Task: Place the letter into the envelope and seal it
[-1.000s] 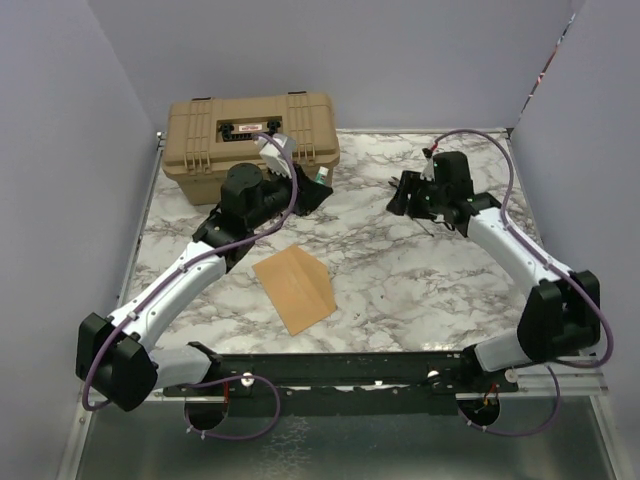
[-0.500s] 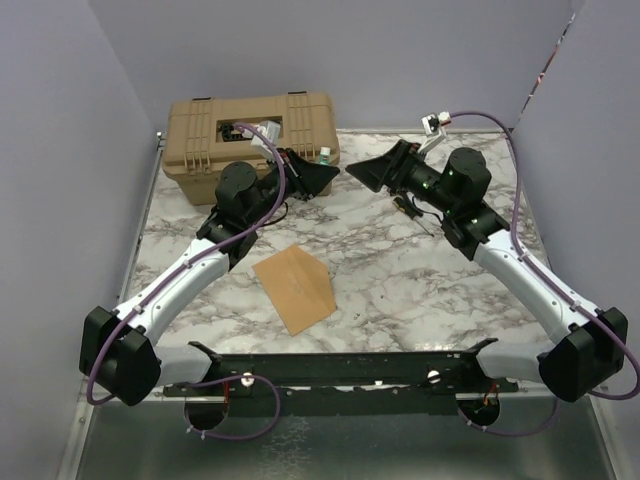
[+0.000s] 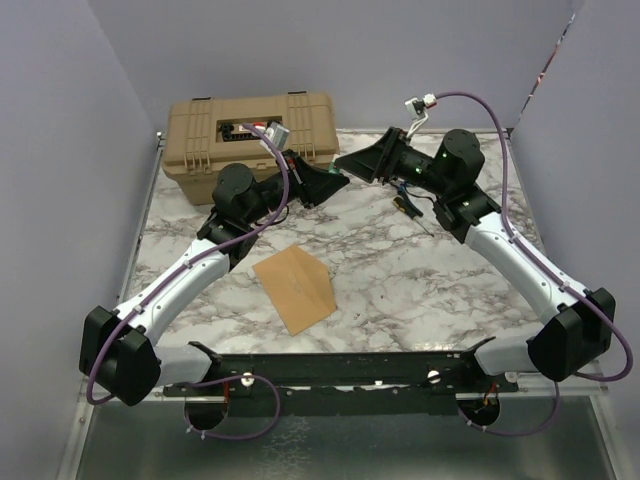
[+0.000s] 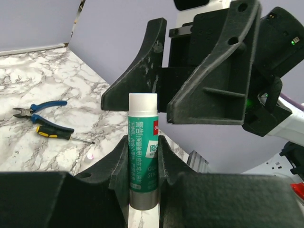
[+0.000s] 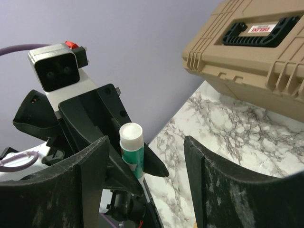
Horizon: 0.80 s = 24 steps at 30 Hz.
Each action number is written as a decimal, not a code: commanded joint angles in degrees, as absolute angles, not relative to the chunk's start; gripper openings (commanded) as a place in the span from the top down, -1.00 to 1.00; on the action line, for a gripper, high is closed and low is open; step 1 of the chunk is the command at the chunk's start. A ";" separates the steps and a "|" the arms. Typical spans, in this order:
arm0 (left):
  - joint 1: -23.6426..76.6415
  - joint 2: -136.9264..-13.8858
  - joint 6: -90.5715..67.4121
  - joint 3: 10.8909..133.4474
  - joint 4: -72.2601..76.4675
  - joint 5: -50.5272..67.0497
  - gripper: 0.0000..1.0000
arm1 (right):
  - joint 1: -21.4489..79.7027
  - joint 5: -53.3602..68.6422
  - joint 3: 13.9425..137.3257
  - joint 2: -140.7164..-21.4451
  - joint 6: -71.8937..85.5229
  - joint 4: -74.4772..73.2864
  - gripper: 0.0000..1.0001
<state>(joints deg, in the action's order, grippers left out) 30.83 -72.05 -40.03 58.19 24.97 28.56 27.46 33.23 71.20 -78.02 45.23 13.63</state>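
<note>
Overhead, from the fixed camera: a white-and-grey marble-patterned table [image 3: 400, 280] carries a tan hard plastic case [image 3: 252, 135] with a ribbed lid at its far left corner. An orange-brown kraft paper envelope [image 3: 295, 288] lies flat on the table, well in front of the case, toward the arms' bases, and neither arm touches it. The left gripper [image 3: 335, 184] is raised just beside the case's right front corner, pointing right. The right gripper [image 3: 350, 162] faces it from the right of the case, and the two tips are close together in the air.

Left wrist camera: the left gripper's black fingers [image 4: 118, 161] pinch an upright glue stick [image 4: 143, 142], a green-labelled tube with a white cap and a grey base. The right gripper's two fingers [image 4: 209, 80] hang spread just behind and above the cap; whether they touch it cannot be told. On the table beyond, to the right of the case, lie blue-handled pliers [image 4: 40, 108] and, just beside them, a yellow-and-black-handled screwdriver [image 4: 53, 131].

Right wrist camera: the right gripper's own fingers [image 5: 90, 190] stand wide apart. The glue stick's white cap shows in the gap between them, clear of both. The left gripper clamps the tube's lower part. The case sits at the upper right of this view, on the table.
</note>
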 commanded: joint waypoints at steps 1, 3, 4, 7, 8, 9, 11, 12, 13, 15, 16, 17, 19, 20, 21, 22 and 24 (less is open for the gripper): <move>30.91 -71.56 -40.41 57.49 27.98 31.96 1.00 | 28.26 38.32 73.54 -79.17 45.83 15.69 -0.29; 30.90 -71.54 -40.70 57.40 28.12 32.11 1.00 | 28.39 38.62 73.65 -79.44 46.13 15.69 -0.18; 30.86 -71.50 -40.88 57.32 28.27 32.35 1.00 | 28.32 38.78 73.65 -79.57 46.49 15.80 -0.13; 30.85 -71.54 -41.13 57.30 28.39 33.13 0.99 | 28.37 38.59 72.72 -79.49 47.23 17.06 0.02; 30.85 -71.47 -41.15 57.23 28.39 33.42 0.98 | 28.32 38.20 72.15 -79.27 47.80 17.88 0.08; 30.86 -71.38 -41.14 57.10 28.39 33.66 0.97 | 28.31 37.73 71.60 -79.12 48.15 18.67 0.12; 30.89 -71.07 -41.13 56.83 28.41 33.96 0.96 | 28.35 37.86 71.44 -79.31 48.65 19.34 0.15; 30.86 -70.87 -41.20 56.71 28.39 33.96 0.95 | 28.44 37.99 71.41 -79.42 48.91 19.52 0.16; 30.89 -70.66 -41.22 56.57 28.39 34.01 0.95 | 28.38 38.30 71.37 -79.53 49.14 19.91 0.16; 30.89 -70.37 -41.29 56.39 28.41 33.94 0.93 | 28.34 38.45 71.20 -79.47 49.54 20.38 0.27; 30.86 -70.24 -41.31 56.34 28.39 33.93 0.93 | 28.45 38.61 71.19 -79.61 49.60 20.43 0.35; 30.85 -70.08 -41.29 56.29 28.39 33.90 0.93 | 28.41 38.66 71.15 -79.56 49.65 20.48 0.43; 30.86 -69.96 -41.51 56.33 28.39 33.77 0.90 | 28.35 39.34 71.23 -79.74 49.70 20.78 0.64; 30.87 -69.84 -41.49 56.38 28.39 33.72 0.85 | 28.45 39.77 71.34 -79.86 49.82 20.74 0.76; 30.85 -69.87 -41.55 56.49 28.39 33.65 0.80 | 28.32 40.14 71.36 -79.88 49.91 20.74 0.84; 30.89 -69.87 -41.65 56.65 28.39 33.65 0.77 | 28.35 40.50 71.32 -79.89 49.94 20.68 0.87; 30.87 -69.79 -41.66 56.82 28.39 33.52 0.61 | 28.37 41.04 71.08 -79.73 49.86 20.55 0.90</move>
